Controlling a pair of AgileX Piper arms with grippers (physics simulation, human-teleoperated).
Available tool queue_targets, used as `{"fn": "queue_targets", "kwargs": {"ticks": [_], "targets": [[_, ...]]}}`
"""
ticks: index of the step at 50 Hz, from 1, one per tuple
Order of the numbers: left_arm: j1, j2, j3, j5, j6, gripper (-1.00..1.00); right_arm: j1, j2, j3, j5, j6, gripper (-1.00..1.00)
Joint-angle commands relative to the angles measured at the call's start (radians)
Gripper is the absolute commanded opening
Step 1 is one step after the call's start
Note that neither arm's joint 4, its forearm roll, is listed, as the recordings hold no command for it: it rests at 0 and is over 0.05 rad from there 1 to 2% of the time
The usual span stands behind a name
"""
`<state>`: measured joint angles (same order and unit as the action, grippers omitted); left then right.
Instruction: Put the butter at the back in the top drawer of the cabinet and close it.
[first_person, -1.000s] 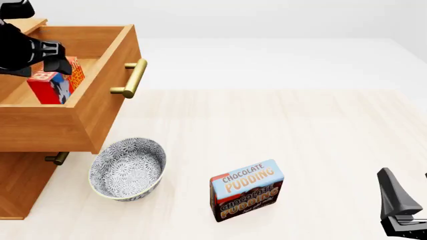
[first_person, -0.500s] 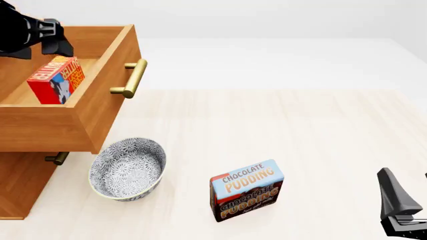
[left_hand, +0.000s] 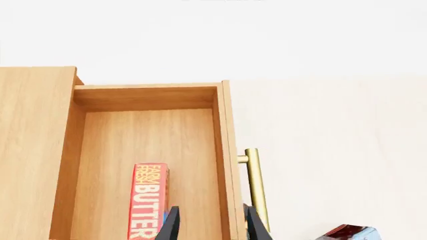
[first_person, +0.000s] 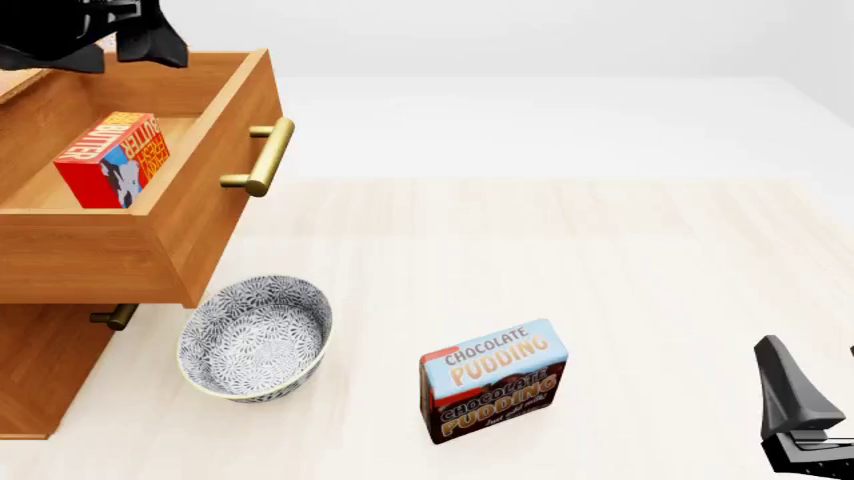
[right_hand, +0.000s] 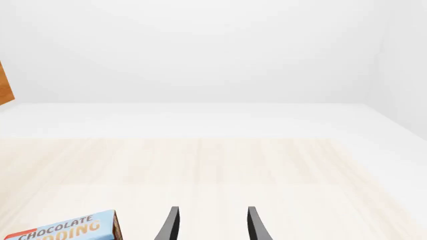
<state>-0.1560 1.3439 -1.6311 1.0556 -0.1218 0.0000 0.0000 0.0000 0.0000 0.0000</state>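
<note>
Small red butter box stands on edge inside the pulled-out top drawer of the light-brown wooden cabinet, upper left of frame. Left gripper hovers above it, jaws released, empty. Right gripper idle lower right, jaws parted. Drawer not yet shut; brass bar handle is reachable.

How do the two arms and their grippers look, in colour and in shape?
Both are black. The left gripper and right gripper each end in two thin, tapered fingers. In the front view the left arm is a bulky, angular black housing; the right arm shows a pointed wedge shape. No cables or markings are visible.
</note>
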Motion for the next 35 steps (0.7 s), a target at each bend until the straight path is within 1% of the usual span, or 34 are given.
{"fn": "queue_targets", "kwargs": {"ticks": [1, 11, 19, 21, 25, 27, 28, 34, 35], "targets": [[-0.1, 0.025, -0.015, -0.03, -0.038, 1.0, 0.0, 0.0, 0.0, 0.0, 0.0, 1.0], [-0.188, 0.062, 0.013, -0.085, -0.06, 1.0, 0.0, 0.0, 0.0, 0.0, 0.0, 1.0], [-0.255, 0.113, -0.017, -0.111, -0.08, 1.0, 0.0, 0.0, 0.0, 0.0, 0.0, 1.0], [-0.257, 0.116, -0.018, -0.114, -0.08, 1.0, 0.0, 0.0, 0.0, 0.0, 0.0, 1.0], [-0.295, 0.143, -0.026, -0.128, -0.096, 1.0, 0.0, 0.0, 0.0, 0.0, 0.0, 1.0], [-0.295, 0.143, -0.026, -0.128, -0.096, 1.0, 0.0, 0.0, 0.0, 0.0, 0.0, 1.0], [-0.318, 0.158, -0.02, -0.143, -0.11, 1.0, 0.0, 0.0, 0.0, 0.0, 0.0, 1.0], [-0.353, 0.176, -0.006, -0.178, -0.142, 1.0, 0.0, 0.0, 0.0, 0.0, 0.0, 1.0], [-0.37, 0.177, -0.004, -0.19, -0.164, 1.0, 0.0, 0.0, 0.0, 0.0, 0.0, 1.0]]}}
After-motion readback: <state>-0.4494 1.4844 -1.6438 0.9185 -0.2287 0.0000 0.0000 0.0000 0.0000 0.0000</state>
